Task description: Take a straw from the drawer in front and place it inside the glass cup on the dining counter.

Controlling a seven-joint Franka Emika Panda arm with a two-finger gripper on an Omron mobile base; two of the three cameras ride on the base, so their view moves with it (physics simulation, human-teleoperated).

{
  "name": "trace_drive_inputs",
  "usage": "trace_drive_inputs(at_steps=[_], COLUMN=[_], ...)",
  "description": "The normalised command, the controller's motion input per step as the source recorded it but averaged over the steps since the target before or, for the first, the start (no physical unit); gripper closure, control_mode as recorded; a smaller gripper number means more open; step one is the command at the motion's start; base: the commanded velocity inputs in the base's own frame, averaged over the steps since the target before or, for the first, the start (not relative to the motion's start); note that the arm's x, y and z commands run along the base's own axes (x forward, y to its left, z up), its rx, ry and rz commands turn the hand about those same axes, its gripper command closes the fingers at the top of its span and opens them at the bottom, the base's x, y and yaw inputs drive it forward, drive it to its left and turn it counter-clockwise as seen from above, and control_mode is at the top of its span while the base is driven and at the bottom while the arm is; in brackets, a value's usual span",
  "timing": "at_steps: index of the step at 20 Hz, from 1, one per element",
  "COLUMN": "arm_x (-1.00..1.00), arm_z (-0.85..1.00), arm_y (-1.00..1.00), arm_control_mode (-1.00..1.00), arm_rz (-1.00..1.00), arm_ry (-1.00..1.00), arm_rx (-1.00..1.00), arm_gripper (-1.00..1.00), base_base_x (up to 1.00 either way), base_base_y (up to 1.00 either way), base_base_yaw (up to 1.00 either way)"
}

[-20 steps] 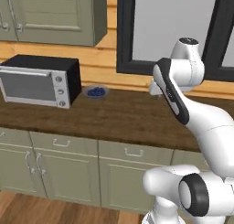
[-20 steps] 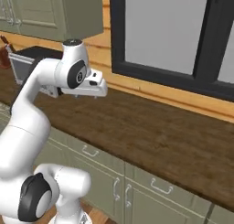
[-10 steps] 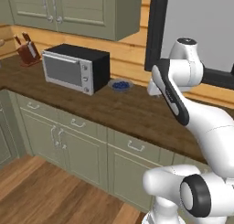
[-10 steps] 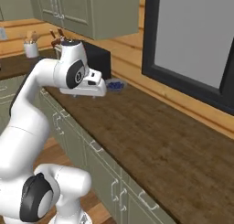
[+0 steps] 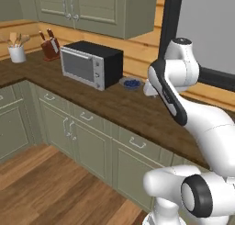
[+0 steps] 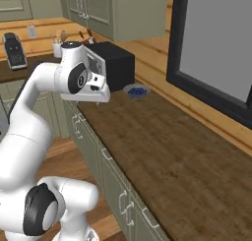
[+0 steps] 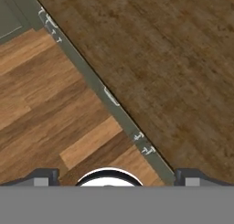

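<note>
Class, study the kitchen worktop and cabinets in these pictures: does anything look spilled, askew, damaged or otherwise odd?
Nothing stands out. The microwave, blue dish, knife block and utensil holder all stand upright on the worktop; no spills, and the cabinet fronts look shut.

Microwave (image 5: 92,64) on dark worktop (image 5: 124,109) (blue bowl (image 5: 132,83) beside)

One microwave (image 5: 91,64) stood on the worktop (image 5: 114,107), with one blue bowl (image 5: 132,84) at its 3 o'clock. At about 9 o'clock sat one knife block (image 5: 49,47) and one white utensil holder (image 5: 17,53) — at least two wooden spoons in it. One coffee machine (image 6: 15,50) stood apart. Several wall-cabinet doors (image 5: 94,8) hung above — count unclear.
</note>
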Motion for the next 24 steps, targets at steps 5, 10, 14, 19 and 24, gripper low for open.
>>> trace_drive_inputs(at_steps=[5,10,14,19,24], arm_x=[0.0,0.0,0.06,0.06,0.0], arm_z=[0.0,0.0,0.0,0.0,-0.19], arm_y=[0.0,0.0,-0.11,-0.08,0.69], arm_control_mode=[1.0,1.0,-1.0,-1.0,-1.0], arm_rz=[0.0,0.0,0.05,0.19,0.05], arm_ry=[0.0,0.0,0.0,-0.02,-0.07], arm_rx=[0.0,0.0,0.0,-0.01,-0.23], arm_gripper=[-1.0,-1.0,-1.0,-1.0,-1.0], base_base_x=[-0.21,0.02,0.18,0.0,0.0], base_base_y=[-0.72,-0.66,-0.43,0.0,0.0], base_base_yaw=[0.24,0.2,0.13,0.0,0.0])
